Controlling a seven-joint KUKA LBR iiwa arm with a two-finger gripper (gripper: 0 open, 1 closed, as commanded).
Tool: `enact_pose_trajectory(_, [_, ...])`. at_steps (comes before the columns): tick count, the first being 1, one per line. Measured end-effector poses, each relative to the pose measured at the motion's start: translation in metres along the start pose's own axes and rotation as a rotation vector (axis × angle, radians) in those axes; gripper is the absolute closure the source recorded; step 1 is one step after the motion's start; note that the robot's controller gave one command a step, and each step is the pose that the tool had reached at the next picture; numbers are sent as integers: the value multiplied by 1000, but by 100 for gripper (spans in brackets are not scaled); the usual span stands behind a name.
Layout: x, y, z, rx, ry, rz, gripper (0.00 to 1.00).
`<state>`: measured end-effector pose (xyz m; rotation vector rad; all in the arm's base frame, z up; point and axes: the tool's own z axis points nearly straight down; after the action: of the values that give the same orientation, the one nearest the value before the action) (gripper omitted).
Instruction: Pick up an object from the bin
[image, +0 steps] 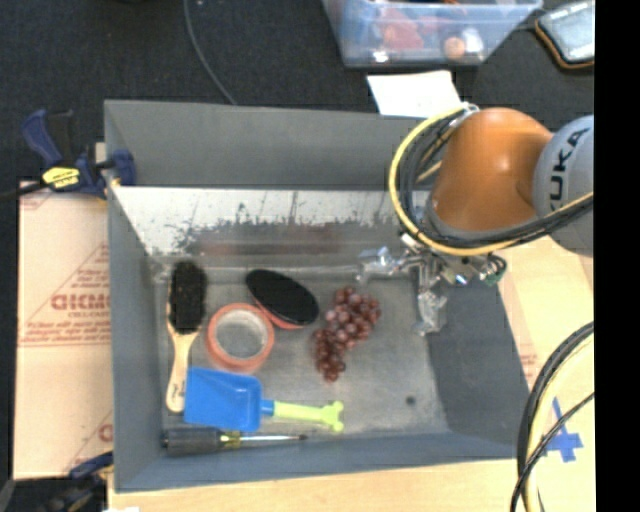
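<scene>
Near the right wall of the bin (470, 380), toward its back: the claw (428, 305), over bare floor, nothing seen in it; how wide it stands, impossible to tell. Just left of it, mid-bin, a bunch of dark red grapes (345, 328): probably light, knobbly, somewhat slippery, apt to flop if loosely jointed; best taken across the thicker upper end. Farther left, a black oval thing with a red edge (282, 297), an orange roll of tape, a black hairbrush (186, 296). Along the front wall, a blue scoop (222, 399) and a screwdriver (225, 438).
</scene>
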<state>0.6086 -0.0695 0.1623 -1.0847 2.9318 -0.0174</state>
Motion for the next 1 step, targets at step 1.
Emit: enact_pose_trajectory(1, [-21, 23, 62, -10, 8, 263, 0])
